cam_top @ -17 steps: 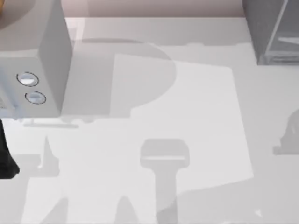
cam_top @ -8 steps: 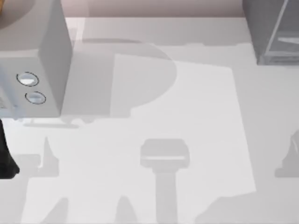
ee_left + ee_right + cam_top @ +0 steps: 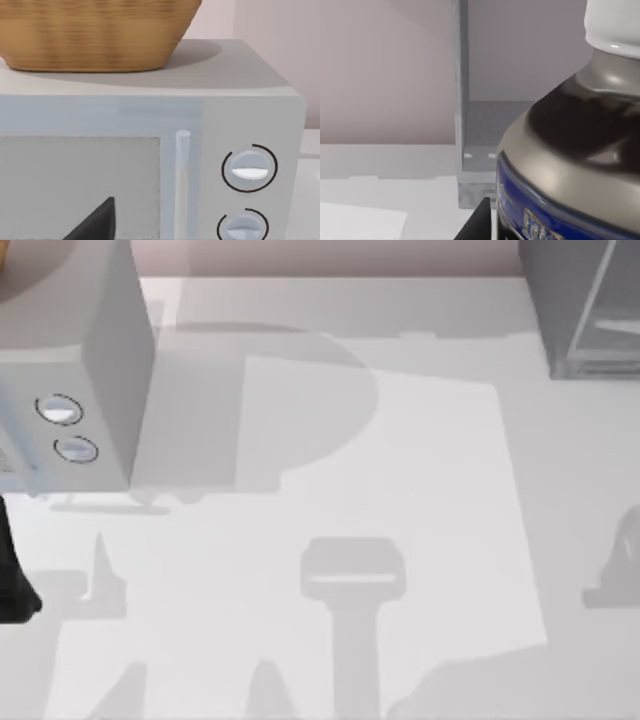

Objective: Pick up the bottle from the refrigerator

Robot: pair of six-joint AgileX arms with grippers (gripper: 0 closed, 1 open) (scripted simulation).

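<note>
The bottle [image 3: 560, 165] looms close in the right wrist view: glossy dark brown body, blue label, white cap. A black finger [image 3: 477, 222] of my right gripper lies against its side, and the gripper looks shut on it. Behind the bottle stands the refrigerator [image 3: 461, 100] with its thin light frame edge and grey floor. In the top view the refrigerator [image 3: 580, 310] is the dark grey cabinet at the table's far right corner. My left arm [image 3: 12, 580] is parked at the left edge, and one black fingertip [image 3: 97, 222] of it shows in front of the microwave door.
A light grey microwave [image 3: 70, 370] with two round dials stands at the far left, with a woven basket [image 3: 90, 35] on top. Arm shadows fall across the white table [image 3: 400, 460] in the middle and at the right edge.
The right arm's shadow at the table's right edge has shifted toward the near side, and the shadow at the near right has changed shape. The left arm has stayed still.
</note>
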